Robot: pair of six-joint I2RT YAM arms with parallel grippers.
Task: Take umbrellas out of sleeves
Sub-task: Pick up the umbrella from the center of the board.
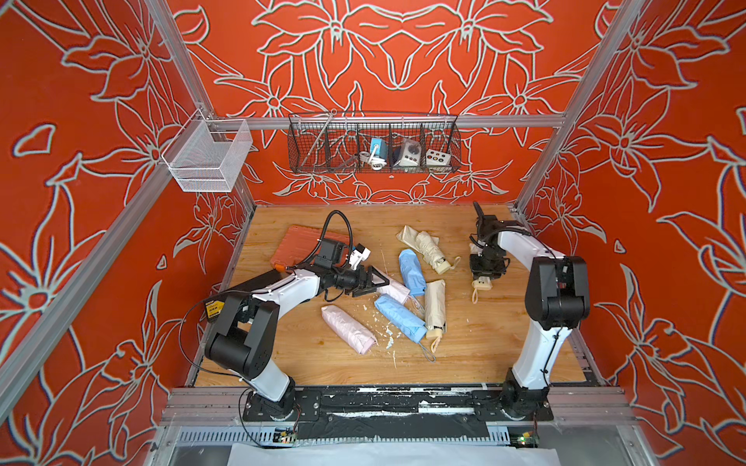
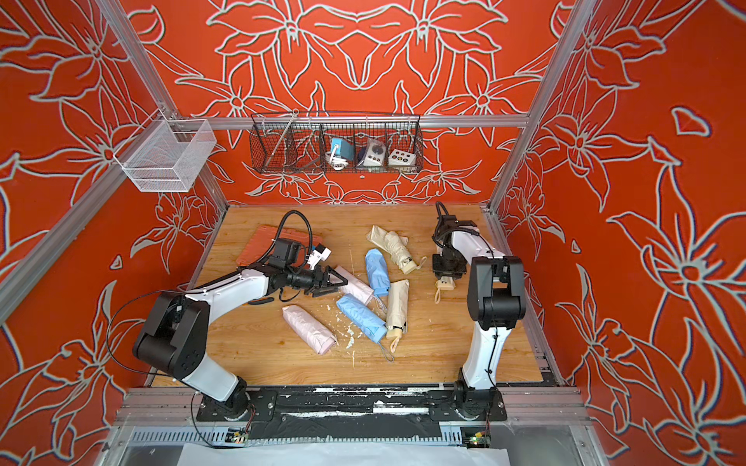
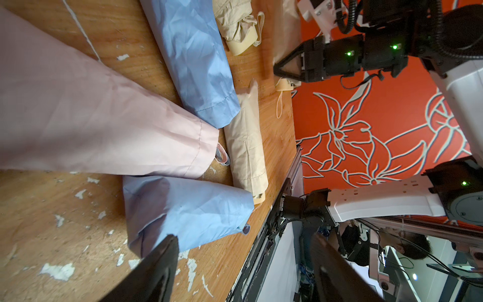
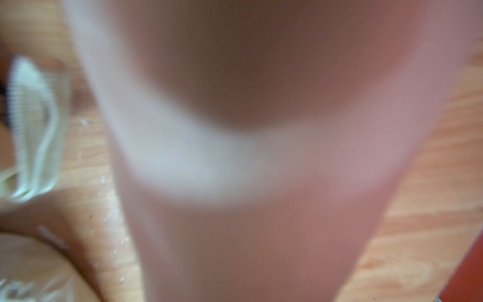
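Target now: cream umbrella [image 1: 482, 285], directly under right claw [image 1: 485, 276], which points straight down onto it, with handle [image 3: 285, 85] and loop [image 1: 474, 296] poking out on the near side. Can't tell if pinching it or just set around it, with tips hidden in both top views and right wrist view all blur. Left claw [image 3: 244, 236] spread wide, gripping nothing, hovering with pink sleeve [image 1: 397, 290] just beside its tip and blue sleeve [image 3: 188, 211] near one finger. Most of the other sleeved ones bunched between the two claws, closer to the left, with one pink one apart in front of the left arm. Handling guess: light, stiff core, soft slick fabric outside, likely to slip or bunch if squeezed mid-body. Best to take the hard handle with one claw, pinch the closed far end of the sleeve with the other, and pull apart lengthwise. Skip the loop, too floppy. Risk: sleeve dragging the whole umbrella along
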